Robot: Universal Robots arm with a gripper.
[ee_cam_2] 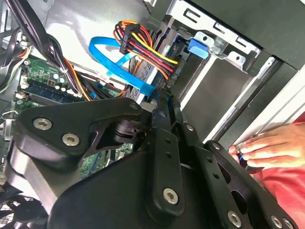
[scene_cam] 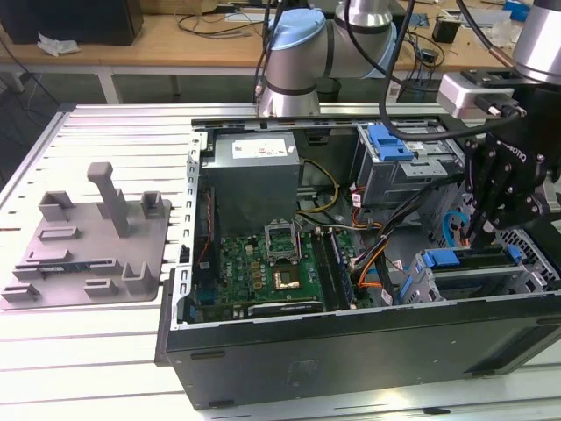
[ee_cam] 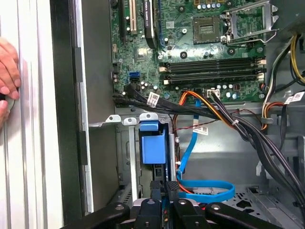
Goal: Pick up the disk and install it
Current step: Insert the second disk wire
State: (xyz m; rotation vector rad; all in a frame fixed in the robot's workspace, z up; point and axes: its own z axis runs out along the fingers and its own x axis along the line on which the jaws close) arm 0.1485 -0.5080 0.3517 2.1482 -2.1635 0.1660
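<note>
The arm reaches down into the open computer case (scene_cam: 351, 351) at the exterior view's right. Its gripper (ee_cam: 164, 188) points down with both fingers (ee_cam_2: 164, 112) pressed together — closed on the disk's (scene_cam: 478, 260) blue cable, at the near-right bay.

this is a robotics lab or electronics workshop. an opened computer case (scene_cam: 351, 263) lies on its side on a slotted aluminium bench (scene_cam: 96, 140), its green motherboard (scene_cam: 272, 267) and bundled cables (scene_cam: 372, 250) bare to the room. on the exterior view's left sits a grey moulded fixture (scene_cam: 88, 241) with upright pegs. at the far side stands a wooden worktable (scene_cam: 175, 39) strewn with wires and small parts, and a silver and blue robot arm (scene_cam: 302, 53) reaches in over the case.
</note>
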